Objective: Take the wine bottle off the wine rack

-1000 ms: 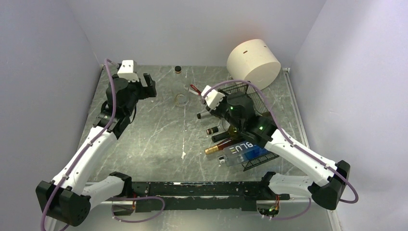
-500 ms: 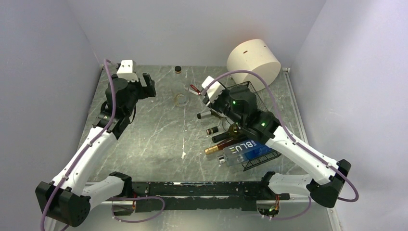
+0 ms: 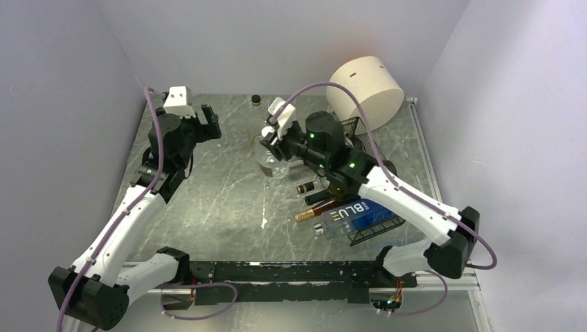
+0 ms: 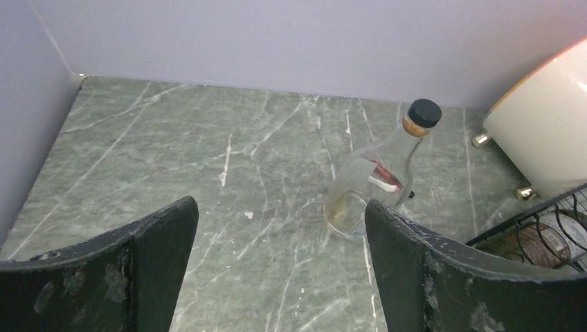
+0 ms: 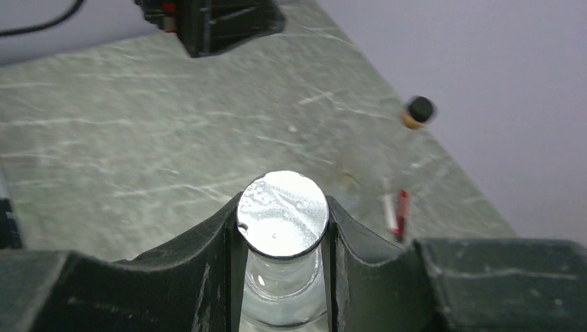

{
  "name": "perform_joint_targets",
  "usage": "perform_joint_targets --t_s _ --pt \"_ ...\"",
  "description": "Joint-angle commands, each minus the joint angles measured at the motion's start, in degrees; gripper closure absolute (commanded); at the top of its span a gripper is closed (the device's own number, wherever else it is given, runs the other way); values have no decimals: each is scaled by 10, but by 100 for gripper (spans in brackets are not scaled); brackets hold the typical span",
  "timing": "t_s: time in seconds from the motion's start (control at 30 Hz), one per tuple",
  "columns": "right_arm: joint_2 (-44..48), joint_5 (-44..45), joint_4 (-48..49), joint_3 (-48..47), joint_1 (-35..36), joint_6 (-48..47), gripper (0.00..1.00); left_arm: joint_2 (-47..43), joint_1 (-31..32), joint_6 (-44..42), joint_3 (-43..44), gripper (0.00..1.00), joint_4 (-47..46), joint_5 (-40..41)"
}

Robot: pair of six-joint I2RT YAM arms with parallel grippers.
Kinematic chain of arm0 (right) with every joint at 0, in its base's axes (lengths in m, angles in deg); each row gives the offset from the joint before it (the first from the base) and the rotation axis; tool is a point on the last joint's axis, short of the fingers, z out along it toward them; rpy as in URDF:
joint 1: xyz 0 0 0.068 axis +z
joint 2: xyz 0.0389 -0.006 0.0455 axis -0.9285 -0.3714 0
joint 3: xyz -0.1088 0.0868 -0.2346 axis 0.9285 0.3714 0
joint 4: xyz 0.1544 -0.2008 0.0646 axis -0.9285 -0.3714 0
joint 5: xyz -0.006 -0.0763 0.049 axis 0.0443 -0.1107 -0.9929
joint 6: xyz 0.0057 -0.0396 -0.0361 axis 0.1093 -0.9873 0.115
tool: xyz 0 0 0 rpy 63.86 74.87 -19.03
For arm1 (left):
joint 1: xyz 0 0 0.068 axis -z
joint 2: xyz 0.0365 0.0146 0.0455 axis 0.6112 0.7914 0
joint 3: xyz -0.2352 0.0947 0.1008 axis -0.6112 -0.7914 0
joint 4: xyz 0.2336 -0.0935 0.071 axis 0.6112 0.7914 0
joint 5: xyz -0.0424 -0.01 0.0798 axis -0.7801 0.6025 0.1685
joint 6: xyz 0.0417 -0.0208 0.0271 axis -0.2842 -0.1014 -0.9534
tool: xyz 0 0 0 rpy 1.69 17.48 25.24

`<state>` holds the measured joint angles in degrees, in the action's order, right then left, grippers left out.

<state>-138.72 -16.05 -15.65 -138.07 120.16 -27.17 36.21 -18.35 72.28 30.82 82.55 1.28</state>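
Note:
My right gripper (image 5: 282, 207) is shut on the neck of a clear wine bottle (image 5: 282, 290) with a silver cap, just under the cap. From above, that gripper (image 3: 274, 135) holds the bottle (image 3: 275, 164) over the table's middle back, left of the black wire wine rack (image 3: 377, 232) and clear of it. The rack's corner (image 4: 547, 221) also shows in the left wrist view. My left gripper (image 3: 208, 123) hangs at the back left, open (image 4: 280, 207) and holding nothing.
Several bottles stay in the rack, among them a blue-labelled one (image 3: 349, 214) and a gold-foiled one (image 3: 304, 216). Another clear bottle (image 4: 374, 180) with a black cap (image 4: 423, 111) stands on the table near the held one. A cream cylinder (image 3: 365, 86) stands behind the rack.
My right arm has swung left and back from the rack, carrying the clear bottle out over the table. The left arm has barely shifted.

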Motion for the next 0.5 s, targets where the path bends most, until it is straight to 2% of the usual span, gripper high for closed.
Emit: perform_joint_targets --t_s 0.0,0.13,0.23,0.47 --pt "-19 -54 200 -11 20 87 100 -38 2 7 8 6 -7 68" --pt "-78 -46 286 -3 28 146 100 -84 -5 10 -9 6 -20 124" --pt "-143 -27 324 -33 29 185 100 -127 -16 13 -29 6 -40 150" --pt "-283 47 329 -157 35 207 100 -160 -21 10 -45 6 -53 161"
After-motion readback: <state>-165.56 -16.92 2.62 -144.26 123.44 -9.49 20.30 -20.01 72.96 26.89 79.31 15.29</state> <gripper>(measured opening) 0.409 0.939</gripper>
